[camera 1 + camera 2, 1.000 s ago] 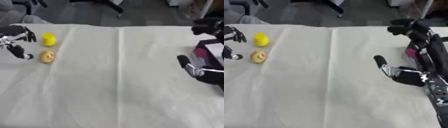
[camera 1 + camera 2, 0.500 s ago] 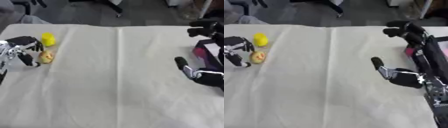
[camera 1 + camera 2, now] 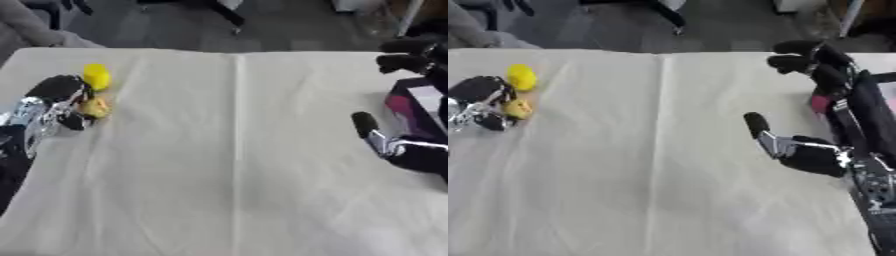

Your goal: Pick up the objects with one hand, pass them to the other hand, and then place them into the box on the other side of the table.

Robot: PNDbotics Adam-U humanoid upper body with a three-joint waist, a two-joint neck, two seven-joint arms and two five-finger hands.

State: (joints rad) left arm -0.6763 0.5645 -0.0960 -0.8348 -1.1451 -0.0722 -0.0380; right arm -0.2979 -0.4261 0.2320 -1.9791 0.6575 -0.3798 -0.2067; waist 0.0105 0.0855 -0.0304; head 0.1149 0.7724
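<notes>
Since a second ago my left hand [image 3: 48, 107] has dropped in from the table's far left edge and closed up on the small yellow-orange object [image 3: 94, 107]; its dark fingers now curl around the near-left side of it, touching, though I cannot tell if it is properly grasped or lifted. Second piece, the bright yellow object [image 3: 96, 76], sits just beyond it toward the far left corner, close to the fingers but apart from them, so it crowds the far side of the grab. My right hand [image 3: 794, 147] hovers over the right part of the table, dark thumb and fingers sticking out toward the middle, spread wide open, holding nothing. Beside it at the right edge is the box [image 3: 418, 107], dark with a pink inside, partly hidden by my right arm [image 3: 833, 85] crossing in front. White cloth [image 3: 236, 165] covers the table, with a crease down the centre. Past the far edge, grey floor and a chair base [image 3: 223, 10].
</notes>
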